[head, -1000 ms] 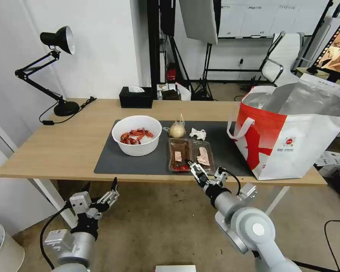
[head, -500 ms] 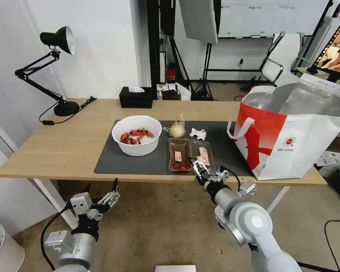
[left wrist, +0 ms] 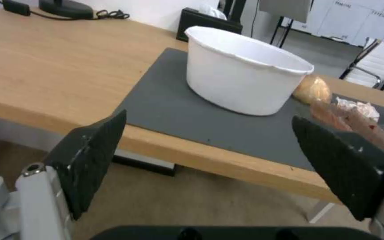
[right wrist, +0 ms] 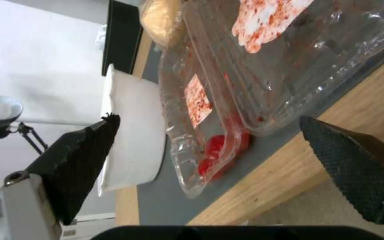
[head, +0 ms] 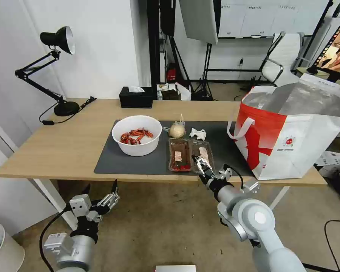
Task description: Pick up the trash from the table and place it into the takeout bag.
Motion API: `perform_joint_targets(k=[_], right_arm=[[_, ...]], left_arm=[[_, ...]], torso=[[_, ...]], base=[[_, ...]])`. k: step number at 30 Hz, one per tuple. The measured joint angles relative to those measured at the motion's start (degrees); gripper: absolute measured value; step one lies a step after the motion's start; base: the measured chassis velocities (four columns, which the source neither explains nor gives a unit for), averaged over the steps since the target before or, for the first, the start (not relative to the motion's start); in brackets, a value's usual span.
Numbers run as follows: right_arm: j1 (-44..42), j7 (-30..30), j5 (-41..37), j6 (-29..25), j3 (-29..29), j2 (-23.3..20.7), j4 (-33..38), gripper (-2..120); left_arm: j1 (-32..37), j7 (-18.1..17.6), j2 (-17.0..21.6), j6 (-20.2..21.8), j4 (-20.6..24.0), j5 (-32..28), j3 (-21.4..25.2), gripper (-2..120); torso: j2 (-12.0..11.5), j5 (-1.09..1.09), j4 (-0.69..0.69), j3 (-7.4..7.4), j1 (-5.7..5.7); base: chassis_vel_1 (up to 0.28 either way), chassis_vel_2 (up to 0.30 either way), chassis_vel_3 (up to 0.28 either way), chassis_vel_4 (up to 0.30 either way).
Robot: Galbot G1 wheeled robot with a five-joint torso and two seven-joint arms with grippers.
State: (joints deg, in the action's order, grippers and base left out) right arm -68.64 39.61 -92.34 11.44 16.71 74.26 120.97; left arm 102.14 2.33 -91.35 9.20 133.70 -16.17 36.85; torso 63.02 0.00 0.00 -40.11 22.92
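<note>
Clear, thin plastic is what my right tool [head: 198,161] is closing in on: the tray [head: 190,154] lies flat on the mat [head: 113,160], just beside the bowl [head: 136,135] on the side toward the bag [head: 291,136], its near end close to the counter [head: 56,143] edge. That tool's jaws stand wide apart and hold nothing, straddling the tray's near end in the right wrist view [right wrist: 227,160]. The tray's long axis runs from that near edge away from me, toward the knotted bag [head: 176,129] and tissue [head: 197,133] behind it; its two halves lie side by side, open and facing up. My worry is the flimsy wall: I judge a pinch on one rim could buckle it or lift one half while the other hinges down, spilling red scraps on the mat. A low approach might also catch the counter edge, or shove the tray back into the knotted bag. My left tool [head: 102,196] hangs open and empty in front of the counter, above the height of its top, nearer the bowl's side.
</note>
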Motion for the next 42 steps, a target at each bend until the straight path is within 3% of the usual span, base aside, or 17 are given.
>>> perform_joint_targets(k=[29, 36, 42], right_arm=[[1.7, 0.6, -1.3, 0.0, -0.1, 0.8, -2.7, 100], [1.3, -3.9, 4.0, -0.5, -0.5, 0.5, -3.9, 100], [0.8, -6.4, 7.6, -1.0, -0.8, -0.1, -4.1, 100]], left_arm=[[-0.3, -0.1, 0.0, 0.0, -1.0, 0.3, -0.1, 100], [-0.5, -0.1, 0.0, 0.0, -1.2, 0.3, -0.2, 100], [-0.6, -0.1, 0.0, -0.2, -1.3, 0.3, -0.3, 100]], torso=[[0.0, -0.01, -0.01, 0.02, -0.01], [0.0, 0.02, 0.03, 0.0, 0.0], [0.0, 0.02, -0.01, -0.01, 0.01]], base=[[0.0, 0.0, 0.0, 0.0], [0.0, 0.0, 0.0, 0.0], [0.0, 0.0, 0.0, 0.0]])
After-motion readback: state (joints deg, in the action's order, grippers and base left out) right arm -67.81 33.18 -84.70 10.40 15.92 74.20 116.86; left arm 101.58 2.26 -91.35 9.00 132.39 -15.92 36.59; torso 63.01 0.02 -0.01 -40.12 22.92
